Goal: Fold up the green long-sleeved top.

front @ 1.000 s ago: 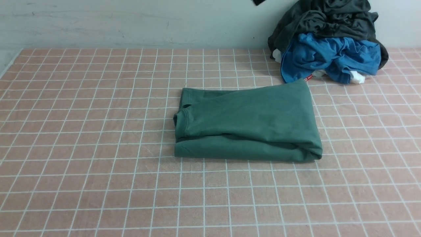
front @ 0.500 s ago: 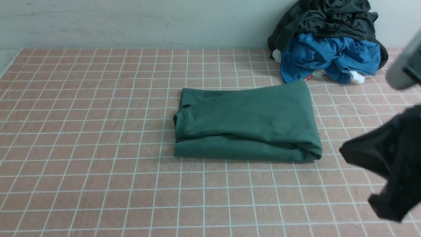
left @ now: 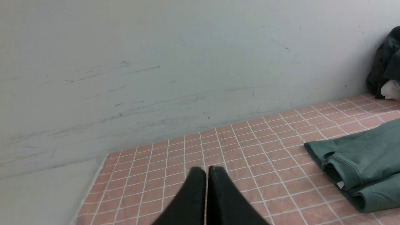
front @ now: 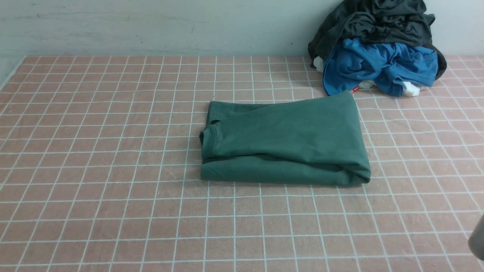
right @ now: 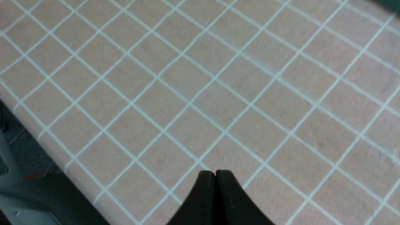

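The green long-sleeved top (front: 283, 141) lies folded into a thick rectangle in the middle of the pink checked table, its ribbed neck at the left end. Part of it (left: 362, 165) shows in the left wrist view, well to the side of my left gripper (left: 206, 170), which is shut and holds nothing above bare tiles. My right gripper (right: 215, 173) is also shut and empty, hanging over checked cloth near the table's edge, away from the top. In the front view neither gripper shows; only a grey bit of the right arm (front: 477, 238) peeks in at the lower right.
A heap of a dark charcoal-grey garment (front: 378, 22) over a bright blue garment (front: 382, 66) sits at the back right against the pale wall (front: 151, 26). The table's edge (right: 47, 150) and dark floor beyond it show in the right wrist view.
The right arm swept down through the right side of the front view half a second ago and has now dropped almost out of it. The green top has not moved.
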Motion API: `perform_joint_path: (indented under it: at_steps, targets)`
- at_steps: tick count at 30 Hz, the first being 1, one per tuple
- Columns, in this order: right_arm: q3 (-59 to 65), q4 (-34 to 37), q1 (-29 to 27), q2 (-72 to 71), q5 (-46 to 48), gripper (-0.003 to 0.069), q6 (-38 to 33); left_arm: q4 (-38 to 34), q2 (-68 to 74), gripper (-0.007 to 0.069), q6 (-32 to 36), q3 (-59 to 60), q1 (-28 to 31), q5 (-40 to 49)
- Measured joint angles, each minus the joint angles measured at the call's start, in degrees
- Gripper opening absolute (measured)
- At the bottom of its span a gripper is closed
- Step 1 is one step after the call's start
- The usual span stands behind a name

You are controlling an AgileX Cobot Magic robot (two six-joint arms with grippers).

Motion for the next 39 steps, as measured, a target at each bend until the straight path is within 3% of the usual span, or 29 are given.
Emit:
perform_joint_path:
  at_steps: [7,13,18,24,29,32,35,39]
  targets:
    - [2.5,0.7,0.0,-2.6,6.9,-0.0014,0.0,0.1,0.0,-0.0003,0.0,0.0,0.0,0.0]
    - [3.0,-3.3,-3.8,-17.4,9.6,-0.0014,0.0,0.1,0.0,-0.0003,0.0,0.0,0.0,0.0]
    - [3.0,-7.6,-12.6,-30.7,10.5,-0.0014,0.0,0.1,0.0,-0.0003,0.0,0.0,0.0,0.0]
    - [3.1,-8.4,-23.3,-34.7,11.0,-0.0014,0.0,0.1,0.0,-0.0003,0.0,0.0,0.0,0.0]
    - [3.5,-8.7,-28.7,-35.6,11.6,-0.0014,0.0,0.1,0.0,-0.0003,0.0,0.0,0.0,0.0]
    - [3.4,-8.2,-29.1,-36.9,11.2,-0.0014,0.0,0.1,0.0,-0.0003,0.0,0.0,0.0,0.0]
    - [3.0,-6.9,-29.3,-40.2,3.7,-0.0014,0.0,0.1,0.0,-0.0003,0.0,0.0,0.0,0.0]
    - [4.7,-6.8,-29.4,-40.4,-14.4,-0.0014,0.0,0.1,0.0,-0.0003,0.0,0.0,0.0,0.0]
